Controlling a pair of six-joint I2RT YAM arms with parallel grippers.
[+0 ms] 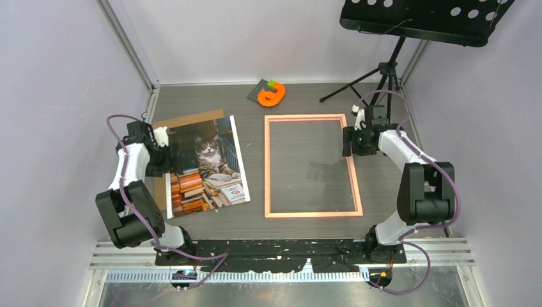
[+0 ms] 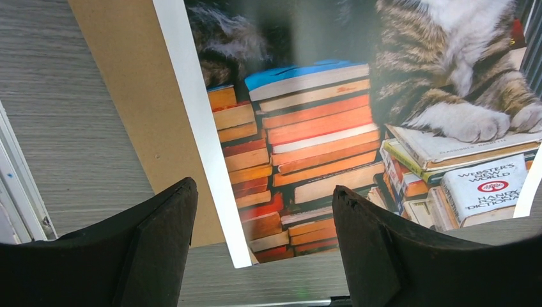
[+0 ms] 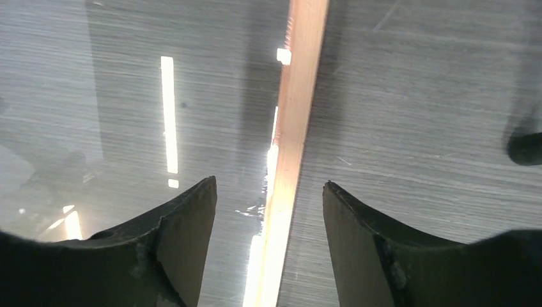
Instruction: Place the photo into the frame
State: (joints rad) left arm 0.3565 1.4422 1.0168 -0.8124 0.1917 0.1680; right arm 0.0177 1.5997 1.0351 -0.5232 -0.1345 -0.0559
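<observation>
The photo (image 1: 206,163), a cat on stacked books with a white border, lies on the table at left, on top of a brown backing board (image 1: 185,119). The pink frame (image 1: 266,166) with its clear pane lies flat at centre right. My left gripper (image 1: 167,157) is open over the photo's left edge. In the left wrist view it (image 2: 263,186) straddles the white border of the photo (image 2: 332,128), with one finger over the board (image 2: 128,96). My right gripper (image 1: 350,142) is open over the frame's right rail, and in the right wrist view it (image 3: 269,181) straddles that rail (image 3: 297,128).
An orange object on a small grey and green piece (image 1: 271,94) lies at the back of the table. A black music stand (image 1: 385,70) with a tripod stands at the back right. Walls close in the table on three sides.
</observation>
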